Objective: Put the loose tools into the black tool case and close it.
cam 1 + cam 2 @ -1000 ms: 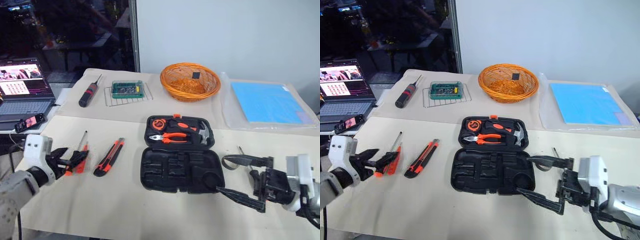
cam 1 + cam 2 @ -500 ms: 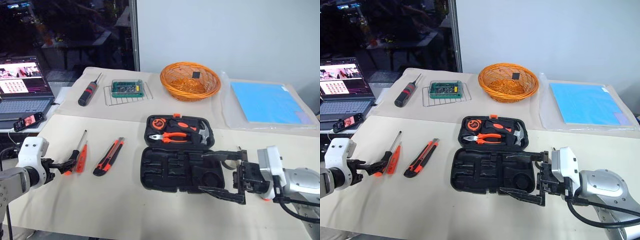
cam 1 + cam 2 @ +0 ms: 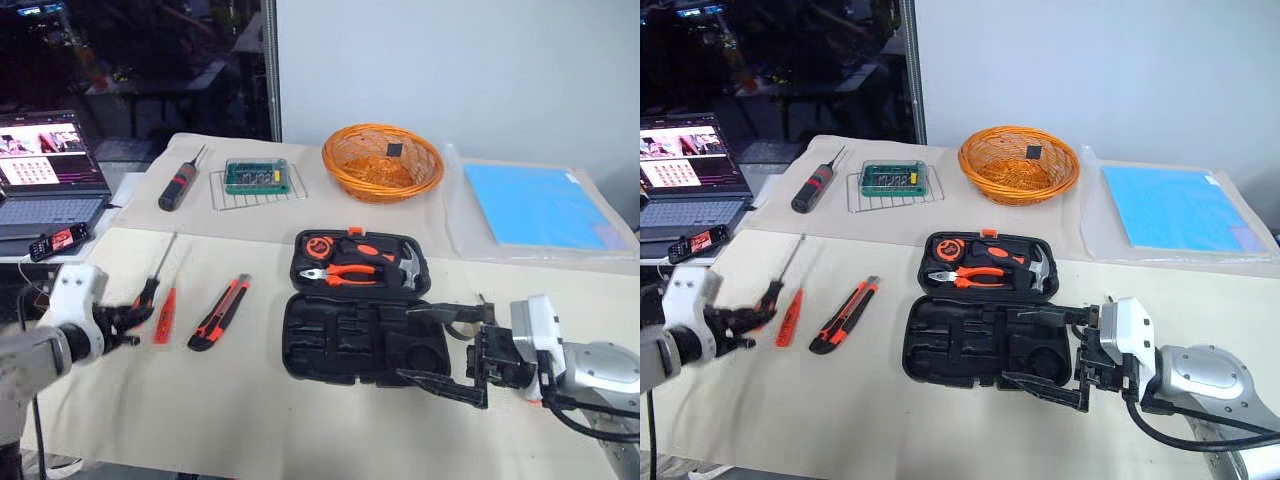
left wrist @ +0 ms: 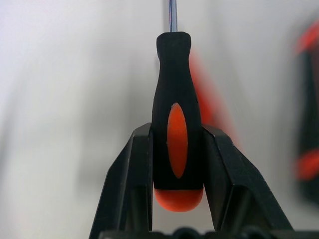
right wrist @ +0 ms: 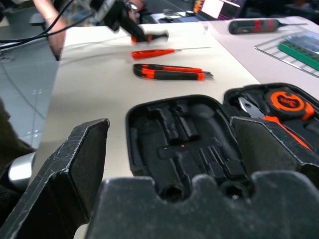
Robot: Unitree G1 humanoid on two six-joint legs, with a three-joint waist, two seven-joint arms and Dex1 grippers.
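1. Screwdriver (image 4: pixel 177 119), black-and-orange handle, clamped between the left gripper's (image 4: pixel 177 169) fingers, shaft pointing away.
2. Orange screwdriver (image 3: pixel 164 301) and knife (image 3: pixel 220 312) lie just beyond it.
3. Case (image 3: pixel 355 338) lies open before the right gripper (image 3: pixel 447 345).

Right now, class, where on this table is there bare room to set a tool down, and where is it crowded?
Bare cloth lies between the utility knife and the open black tool case, and along the near edge in front of both. It is crowded around the case's right end, where the right gripper hovers, and at the left gripper gripping a screwdriver.

A pale wall (image 3: pixel 450 70) is standing behind the cream table (image 3: pixel 250 400); a dark window (image 3: pixel 130 60) is lying far left.
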